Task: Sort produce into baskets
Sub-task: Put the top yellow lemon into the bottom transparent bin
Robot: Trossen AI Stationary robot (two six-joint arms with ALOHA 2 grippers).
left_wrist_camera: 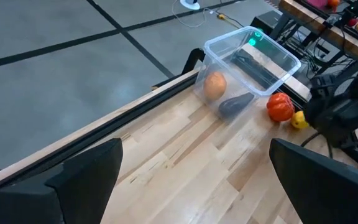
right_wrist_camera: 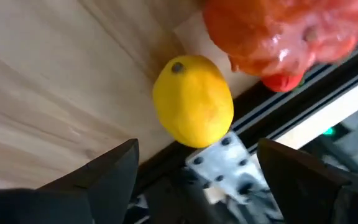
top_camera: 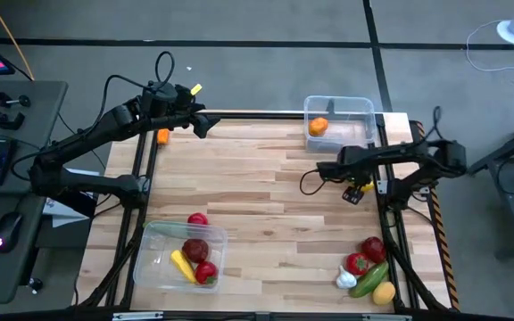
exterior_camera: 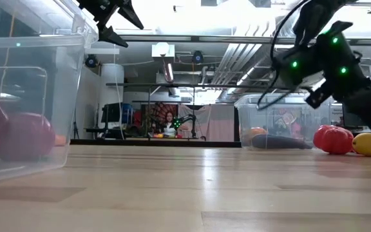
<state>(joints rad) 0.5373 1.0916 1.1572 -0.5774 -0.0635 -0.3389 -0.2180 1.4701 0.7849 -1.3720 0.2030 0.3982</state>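
Seen from above, a wooden table (top_camera: 266, 178) holds two clear baskets. The far basket (top_camera: 339, 120), at the far edge toward the right corner, holds an orange piece (top_camera: 319, 127). The near basket (top_camera: 184, 251), by the near left corner, holds red and yellow pieces. A heap of unsorted produce (top_camera: 366, 267) lies at the near right corner, and a small orange piece (top_camera: 162, 136) sits at the far left edge. The left gripper (top_camera: 202, 122) hangs over the far edge, jaws spread and empty. The right gripper (top_camera: 364, 181) hovers right of centre, also spread and empty. Sorting looks partly done; the next move probably calls for the right arm to close on the yellow lemon beneath it.

From table height, both grippers hang clear of the wood. The near basket is cut off at the picture's edge, and the far basket's contents are dim.

The left wrist view shows the far basket with the orange piece and a dark shape (left_wrist_camera: 236, 104) I cannot identify.

The right wrist view shows a yellow lemon (right_wrist_camera: 193, 101) between spread fingers, just beside a red piece (right_wrist_camera: 291, 31) that is cut off. The right wrist view agrees with the overhead on how near the lemon is.
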